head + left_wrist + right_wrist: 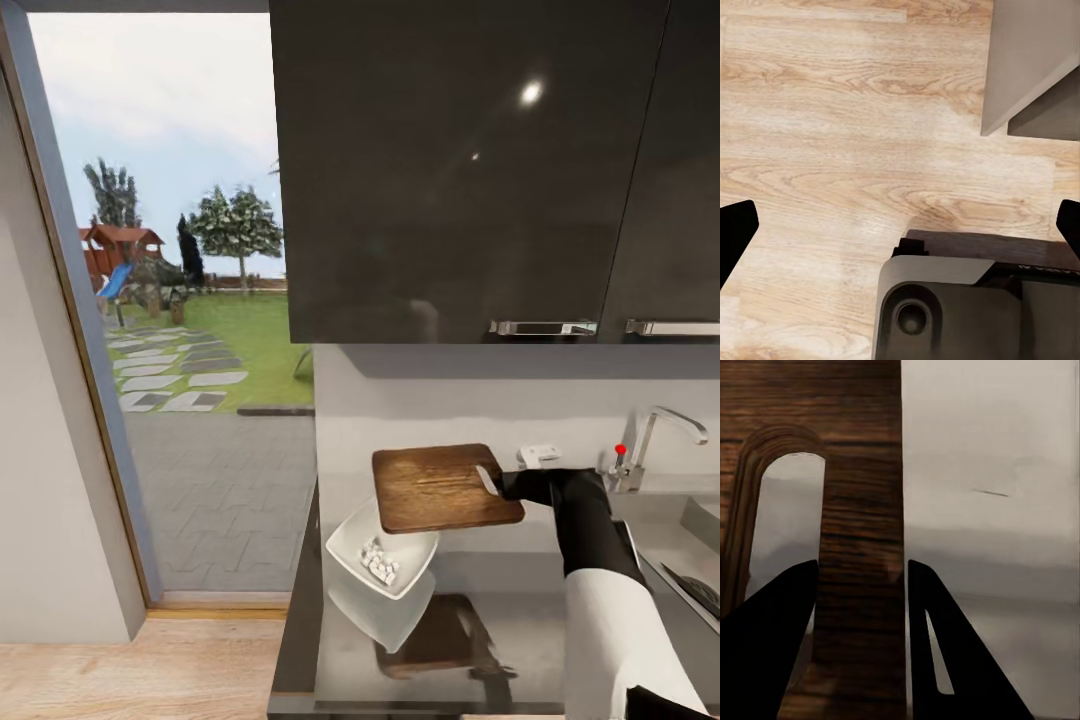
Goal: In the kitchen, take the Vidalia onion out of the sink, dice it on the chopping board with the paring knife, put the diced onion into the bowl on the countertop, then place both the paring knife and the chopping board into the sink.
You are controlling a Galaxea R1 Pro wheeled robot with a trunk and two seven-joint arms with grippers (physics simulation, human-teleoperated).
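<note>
With white diced pieces already in the bowl (383, 549), the right end effector (503, 485), clamped on the chopping board (443, 487) by its handle end, holds it above the tabletop (500, 625); next, seemingly, rightward to the sink (668, 540).

A chrome tap (665, 432) with a red-tipped lever (620, 451) is seen just right of the right tool (505, 487), by the wall. A small white fitting (540, 455) is mounted just behind that tool. Far left of it, a doorway (165, 300) is opened onto a lawn (250, 340), trees (235, 228) and a playhouse (115, 250). Wood-plank floor (855, 150) is shown beneath the left tool (900, 225).
</note>
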